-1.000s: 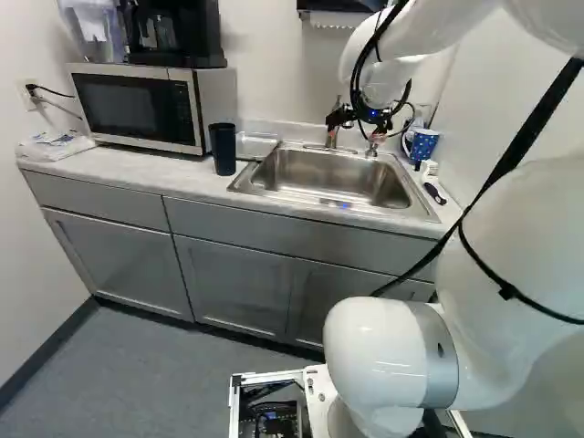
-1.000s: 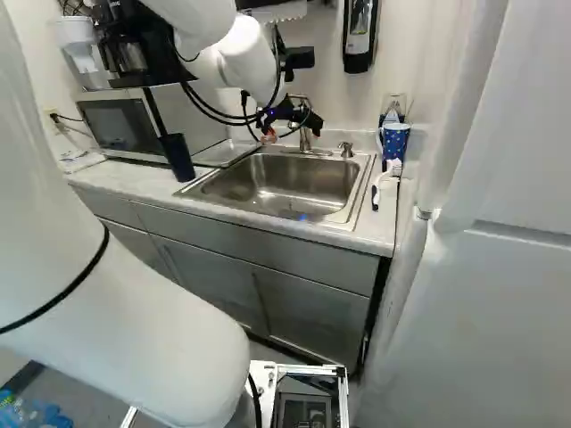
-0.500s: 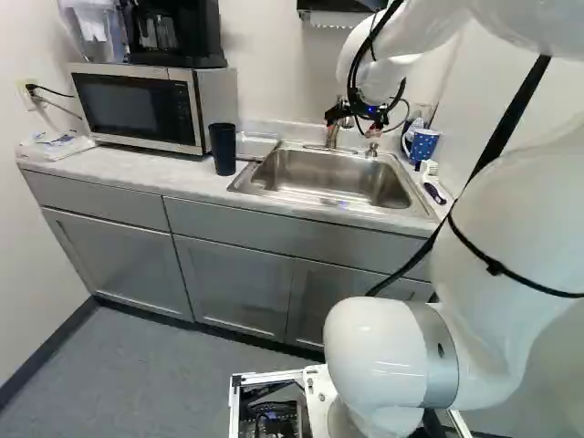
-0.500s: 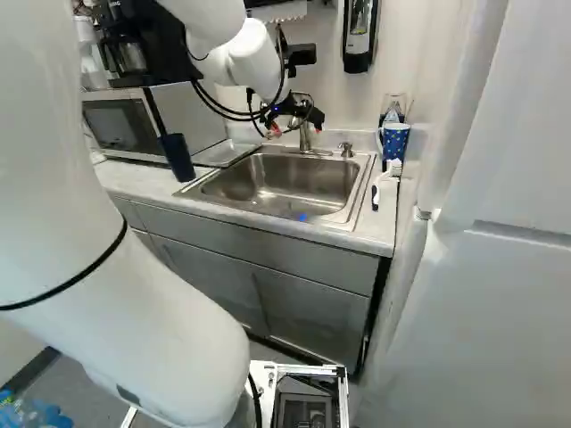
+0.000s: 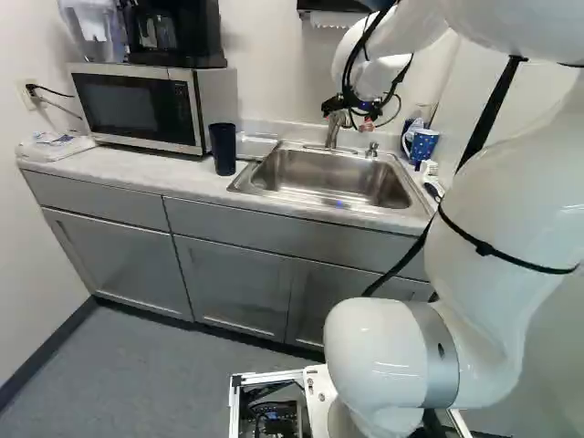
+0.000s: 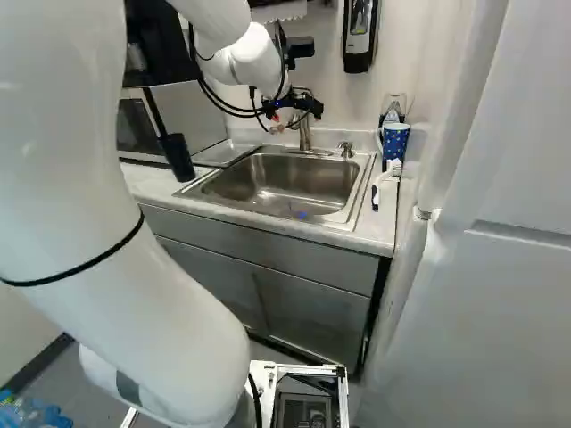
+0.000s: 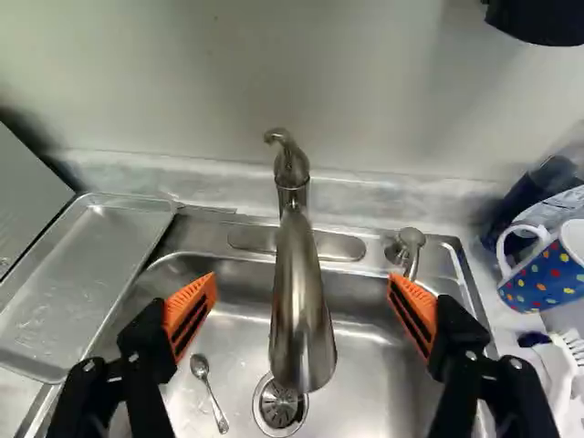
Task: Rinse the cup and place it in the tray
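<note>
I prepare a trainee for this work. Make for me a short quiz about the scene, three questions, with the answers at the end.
1. True or false: the tall dark cup is held in the gripper.
2. Multiple choice: where does the spoon lie? (a) on the metal tray; (b) in the sink; (c) in the blue mug.
3. Fill in the missing word: the metal tray lies between the sink and the ____.

Key: 1. False; the tall dark cup stands on the counter, and the gripper is open. 2. (b). 3. Microwave.
</note>
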Robot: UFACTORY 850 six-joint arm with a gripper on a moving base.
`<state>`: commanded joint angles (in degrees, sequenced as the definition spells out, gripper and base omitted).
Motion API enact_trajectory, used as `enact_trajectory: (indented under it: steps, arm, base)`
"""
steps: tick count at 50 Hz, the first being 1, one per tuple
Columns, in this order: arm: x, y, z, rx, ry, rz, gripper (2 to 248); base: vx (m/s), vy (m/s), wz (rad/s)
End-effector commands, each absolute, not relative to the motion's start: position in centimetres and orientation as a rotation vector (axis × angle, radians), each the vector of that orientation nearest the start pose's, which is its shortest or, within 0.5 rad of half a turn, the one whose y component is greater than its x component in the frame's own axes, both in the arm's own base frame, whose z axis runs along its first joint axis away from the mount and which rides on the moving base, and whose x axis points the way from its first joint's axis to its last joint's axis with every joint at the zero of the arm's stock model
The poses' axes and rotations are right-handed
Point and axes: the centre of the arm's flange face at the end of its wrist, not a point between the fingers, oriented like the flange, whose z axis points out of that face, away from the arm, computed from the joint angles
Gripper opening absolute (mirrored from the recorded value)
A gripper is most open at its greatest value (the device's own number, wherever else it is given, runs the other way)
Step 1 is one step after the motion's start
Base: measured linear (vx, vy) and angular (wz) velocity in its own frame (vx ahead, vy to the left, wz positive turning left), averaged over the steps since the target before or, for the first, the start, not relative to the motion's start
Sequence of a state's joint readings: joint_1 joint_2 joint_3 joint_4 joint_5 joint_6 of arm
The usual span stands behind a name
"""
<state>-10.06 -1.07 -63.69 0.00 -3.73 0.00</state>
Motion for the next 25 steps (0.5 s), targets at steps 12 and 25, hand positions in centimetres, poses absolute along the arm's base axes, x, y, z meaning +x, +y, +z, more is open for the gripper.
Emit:
enact_trajectory:
  steps: [12, 25]
  arm:
    - [54.1, -8.8, 64.8, -2.761, 0.223, -1.65, 247]
    - [55.8, -7.9, 64.9, -2.741, 0.193, -1.668, 247]
  base:
    - [0.0, 0.0, 0.0]
    - [0.0, 0.0, 0.0]
